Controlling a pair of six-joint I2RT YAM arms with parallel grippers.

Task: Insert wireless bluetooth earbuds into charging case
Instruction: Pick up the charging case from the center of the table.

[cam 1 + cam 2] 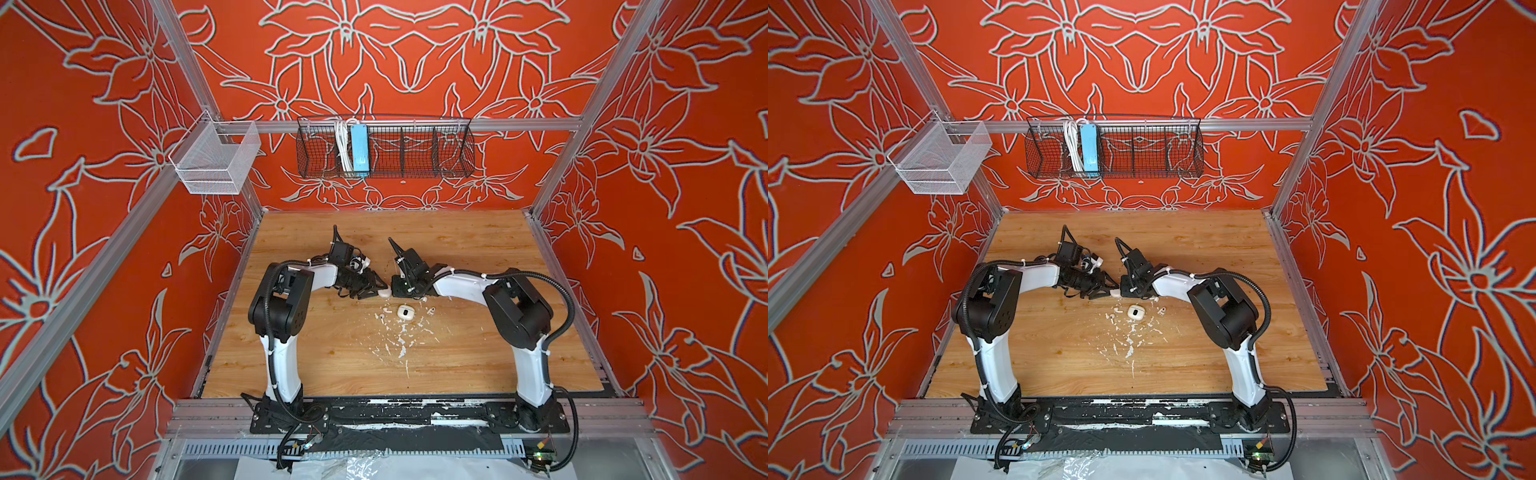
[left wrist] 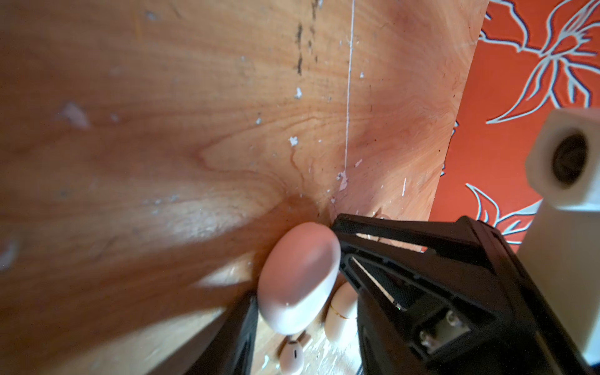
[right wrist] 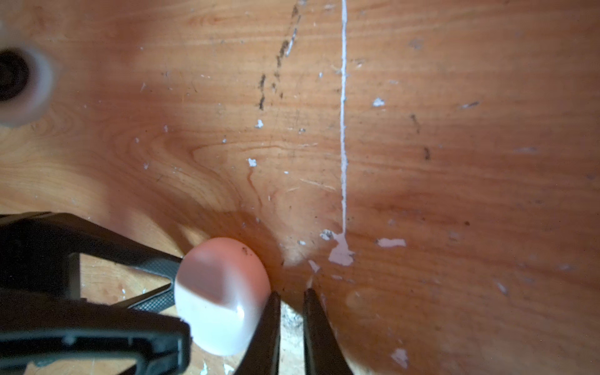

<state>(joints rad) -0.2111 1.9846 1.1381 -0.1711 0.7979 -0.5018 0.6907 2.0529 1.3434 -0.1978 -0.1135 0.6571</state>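
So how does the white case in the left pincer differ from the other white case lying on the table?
The held case is gripped between the fingers of the left pincer. The loose case lies free on the table, with nothing touching it. The held case shows a plain, smooth shell, while the loose case has a dark oval mark on its upper face. Both are white, rounded and pebble-shaped.

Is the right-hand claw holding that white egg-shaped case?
No, the right gripper stands beside the white case, with only the table showing between its jaws.
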